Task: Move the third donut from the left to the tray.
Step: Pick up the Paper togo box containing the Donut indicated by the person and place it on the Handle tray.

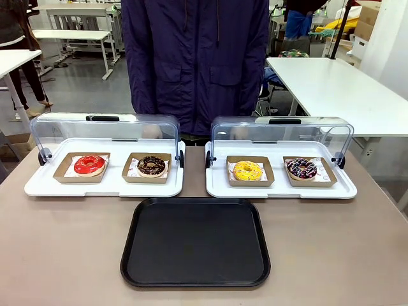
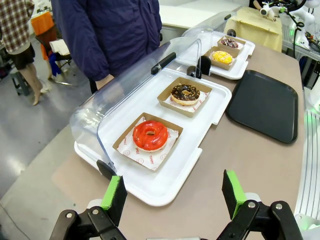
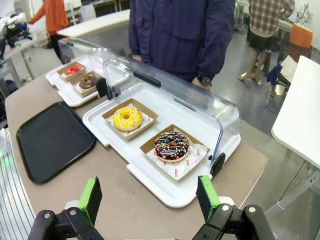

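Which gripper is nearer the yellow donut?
Right. The right gripper hangs off the display tray holding the yellow donut; the left gripper hangs off the other tray, by the red donut.

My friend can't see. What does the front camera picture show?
Four donuts sit on two white display trays with lifted clear lids: red donut, chocolate donut, yellow donut, sprinkled chocolate donut. A black tray lies in front; a person in a dark jacket stands behind.
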`<move>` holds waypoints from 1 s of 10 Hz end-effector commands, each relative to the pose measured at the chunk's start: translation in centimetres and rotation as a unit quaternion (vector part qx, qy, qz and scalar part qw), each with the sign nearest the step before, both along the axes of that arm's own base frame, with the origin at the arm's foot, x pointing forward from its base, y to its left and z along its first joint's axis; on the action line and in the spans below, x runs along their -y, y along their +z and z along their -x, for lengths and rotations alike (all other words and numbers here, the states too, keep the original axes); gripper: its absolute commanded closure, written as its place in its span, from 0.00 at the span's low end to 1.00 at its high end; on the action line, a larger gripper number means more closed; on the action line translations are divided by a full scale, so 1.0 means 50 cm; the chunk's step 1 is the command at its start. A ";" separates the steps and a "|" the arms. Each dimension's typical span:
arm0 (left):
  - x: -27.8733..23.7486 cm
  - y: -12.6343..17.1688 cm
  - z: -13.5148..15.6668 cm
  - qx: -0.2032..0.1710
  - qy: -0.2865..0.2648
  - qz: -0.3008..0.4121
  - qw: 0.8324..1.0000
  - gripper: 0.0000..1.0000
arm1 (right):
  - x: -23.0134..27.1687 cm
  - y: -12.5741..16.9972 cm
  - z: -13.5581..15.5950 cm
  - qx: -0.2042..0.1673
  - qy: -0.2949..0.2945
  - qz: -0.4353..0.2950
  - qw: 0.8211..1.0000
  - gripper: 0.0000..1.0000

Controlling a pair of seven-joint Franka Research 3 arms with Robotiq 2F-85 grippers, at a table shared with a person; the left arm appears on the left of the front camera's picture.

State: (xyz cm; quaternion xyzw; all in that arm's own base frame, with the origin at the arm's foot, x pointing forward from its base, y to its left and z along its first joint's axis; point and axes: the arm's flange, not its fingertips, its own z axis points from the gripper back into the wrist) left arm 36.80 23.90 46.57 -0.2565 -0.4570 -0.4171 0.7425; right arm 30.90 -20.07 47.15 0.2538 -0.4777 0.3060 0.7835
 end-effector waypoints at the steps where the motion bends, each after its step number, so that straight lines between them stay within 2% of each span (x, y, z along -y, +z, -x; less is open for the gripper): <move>1: -0.001 0.001 0.004 0.000 -0.005 -0.003 1.000 0.00 | 0.002 -0.001 -0.008 0.017 0.002 -0.001 1.000 0.00; 10: -0.001 0.001 0.004 0.000 -0.005 -0.003 1.000 0.00 | 0.002 -0.001 -0.008 0.017 0.002 -0.001 1.000 0.00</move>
